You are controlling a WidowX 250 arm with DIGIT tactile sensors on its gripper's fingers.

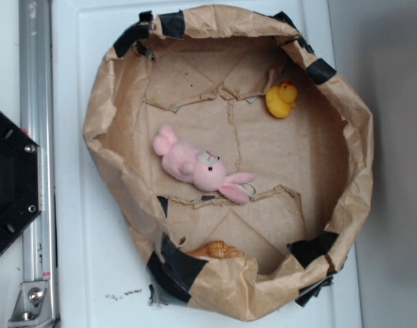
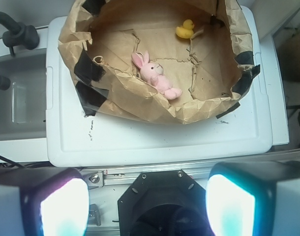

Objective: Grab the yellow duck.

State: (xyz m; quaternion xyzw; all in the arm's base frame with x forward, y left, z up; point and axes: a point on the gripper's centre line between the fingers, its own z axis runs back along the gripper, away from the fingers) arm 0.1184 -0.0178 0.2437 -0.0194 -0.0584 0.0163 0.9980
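- yellow duck (image 1: 281, 100) (image 2: 185, 29) upright on paper floor nr far wall of paper nest (image 1: 109, 96) (image 2: 115, 96)
- pink bunny (image 1: 198, 166) (image 2: 155, 76) mid-floor, apart from duck
- gripper (image 2: 147, 201) well short of duck, outside nest, jaws spread wide, holding nothing

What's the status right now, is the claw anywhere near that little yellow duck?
Gripper open, empty, far from the paper basin. Yellow duck untouched on its floor by the wall. Pink bunny mid-floor, clear of the duck.

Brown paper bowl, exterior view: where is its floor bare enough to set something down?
Widest bare floor of the crumpled brown paper bowl lies right of the pink plush bunny, below the small yellow rubber duck. Also bare upper left. Tighter near the orange-brown seashell at the lower wall.
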